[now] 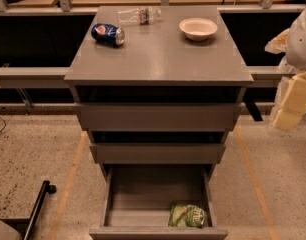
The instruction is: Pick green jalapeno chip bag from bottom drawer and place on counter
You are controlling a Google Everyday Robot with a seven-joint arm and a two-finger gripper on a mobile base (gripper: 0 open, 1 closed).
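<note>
The green jalapeno chip bag (187, 216) lies in the front right corner of the open bottom drawer (138, 204), which is pulled out of the grey cabinet. The two upper drawers are pushed in. The counter (158, 54) is the flat grey cabinet top. My gripper (289, 104) hangs at the right edge of the view, beside the cabinet at about counter height, well above and to the right of the bag. It holds nothing that I can see.
On the counter lie a blue soda can (108, 34) on its side at the back left, a clear plastic bottle (139, 16) at the back, and a white bowl (198, 28) at the back right. A black bar (37, 207) lies on the floor at lower left.
</note>
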